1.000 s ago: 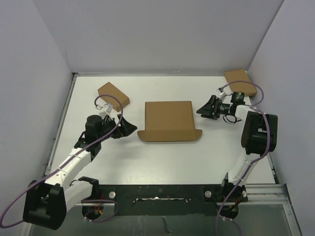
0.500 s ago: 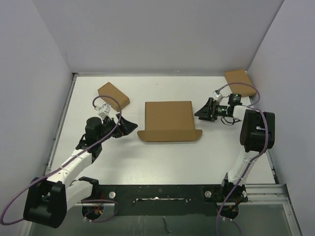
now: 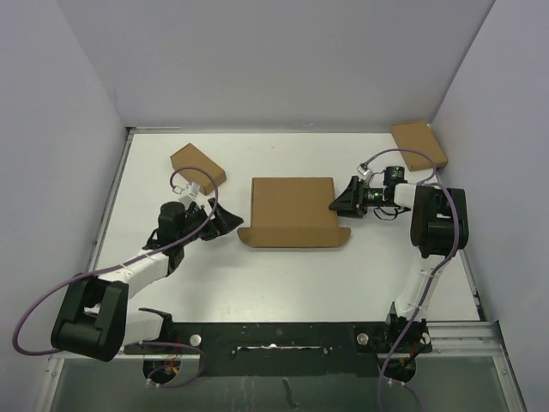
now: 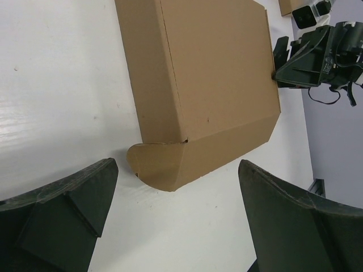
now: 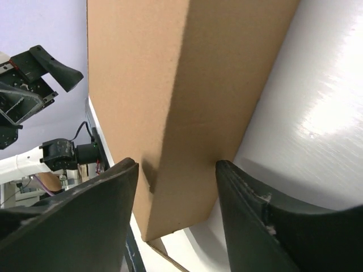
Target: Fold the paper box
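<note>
1. Seen from above, a white bench (image 3: pixel 283 279) carries the paper box (image 3: pixel 292 206) at its middle, between two robot arms.
2. The paper box lies flat and closed, a brown corrugated rectangle. A narrow flap with rounded ears at both ends runs along its near edge and juts out past the body on each side.
3. The left end effector (image 3: pixel 230 221) sits low over the bench just left of the box's near-left corner, pointing towards it. It is released: its two dark fingers (image 4: pixel 62 204) stand wide apart with nothing between them, and they are clear of the cardboard.
4. The right end effector (image 3: pixel 339 200) is at the box's right edge, around its middle, pointing left.
5. In the right wrist view, its two fingers (image 5: pixel 255 221) sit on either side of the box's side wall, close against it. Whether they are pressing on the cardboard or only straddling it cannot be told.
6. A smaller brown box (image 3: pixel 198 166) lies on the bench towards the far left, behind the left arm.
7. Another small brown box (image 3: pixel 419 143) lies at the far right corner, well apart from the paper box.
</note>
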Available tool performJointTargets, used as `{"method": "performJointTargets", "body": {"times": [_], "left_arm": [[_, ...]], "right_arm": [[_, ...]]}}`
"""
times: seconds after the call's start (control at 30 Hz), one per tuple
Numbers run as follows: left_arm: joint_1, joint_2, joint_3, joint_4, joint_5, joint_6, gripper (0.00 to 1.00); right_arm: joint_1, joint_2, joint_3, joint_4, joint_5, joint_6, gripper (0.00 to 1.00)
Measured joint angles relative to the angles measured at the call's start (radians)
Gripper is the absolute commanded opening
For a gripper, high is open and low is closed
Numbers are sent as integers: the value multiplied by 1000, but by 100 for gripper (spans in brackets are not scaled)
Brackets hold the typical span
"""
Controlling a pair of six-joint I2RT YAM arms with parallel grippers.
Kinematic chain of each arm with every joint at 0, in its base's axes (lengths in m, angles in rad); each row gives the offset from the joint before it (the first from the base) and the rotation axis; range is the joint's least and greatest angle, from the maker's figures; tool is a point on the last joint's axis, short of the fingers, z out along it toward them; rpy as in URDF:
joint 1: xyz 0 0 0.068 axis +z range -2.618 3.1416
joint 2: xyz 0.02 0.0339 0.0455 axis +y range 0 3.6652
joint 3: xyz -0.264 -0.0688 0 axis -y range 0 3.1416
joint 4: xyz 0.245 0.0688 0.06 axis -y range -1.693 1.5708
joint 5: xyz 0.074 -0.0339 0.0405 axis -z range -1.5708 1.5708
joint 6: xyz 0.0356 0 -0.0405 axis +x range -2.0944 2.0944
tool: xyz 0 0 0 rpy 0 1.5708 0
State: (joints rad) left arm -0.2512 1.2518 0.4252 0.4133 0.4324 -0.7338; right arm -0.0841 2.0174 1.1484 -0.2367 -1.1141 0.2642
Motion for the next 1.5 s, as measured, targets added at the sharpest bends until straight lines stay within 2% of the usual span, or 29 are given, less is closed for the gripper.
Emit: {"method": "performJointTargets", "body": {"times": [0.07, 0.3, 0.4, 0.57, 0.93, 1.5], "left_arm": [[0, 14, 0, 12, 0, -5, 88], [0, 81, 2, 70, -6, -31, 90], [0, 122, 3, 102, -11, -61, 97], [-6, 190, 10, 184, -13, -122, 98], [-51, 253, 41, 383, -17, -206, 98], [-157, 383, 153, 369, -66, -198, 98]], "right_arm": [[-2, 11, 2, -1, 0, 6, 44], [-29, 42, 8, -3, -58, 56, 29], [-48, 48, 10, -3, -80, 67, 27], [-79, 76, 15, -6, -132, 87, 26], [-85, 77, 22, -25, -135, 84, 25], [-87, 91, 39, -56, -146, 76, 25]]}}
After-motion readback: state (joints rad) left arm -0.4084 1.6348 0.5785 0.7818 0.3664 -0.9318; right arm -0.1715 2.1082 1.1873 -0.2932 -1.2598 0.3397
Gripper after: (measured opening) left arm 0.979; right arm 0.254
